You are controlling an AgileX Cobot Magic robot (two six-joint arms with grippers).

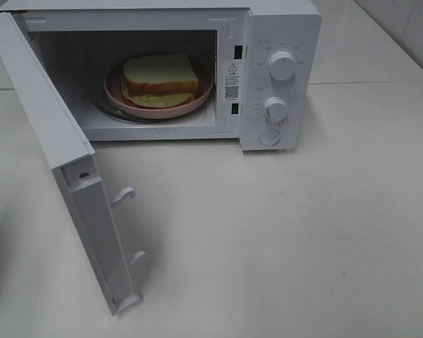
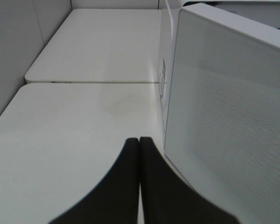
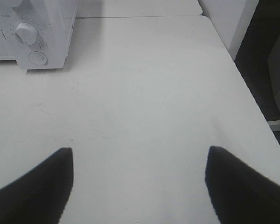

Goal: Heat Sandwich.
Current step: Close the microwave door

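The sandwich [image 1: 160, 79] lies flat on the pink plate [image 1: 201, 97] in the middle of the microwave [image 1: 282, 28] cavity, placed there for heating, I judge. Its broad faces point up and down; it is nearly square, its slightly longer side running across the cavity, a crust edge toward the opening. The door [image 2: 228, 116] stands wide open. The left pincer [image 2: 139, 142], pressed together on nothing, sits just beside the door's outer face, probably to push it closed. The right pincer [image 3: 140, 154], spread wide and empty, hangs above bare counter [image 1: 303, 232], clear of the dials [image 1: 283, 65]
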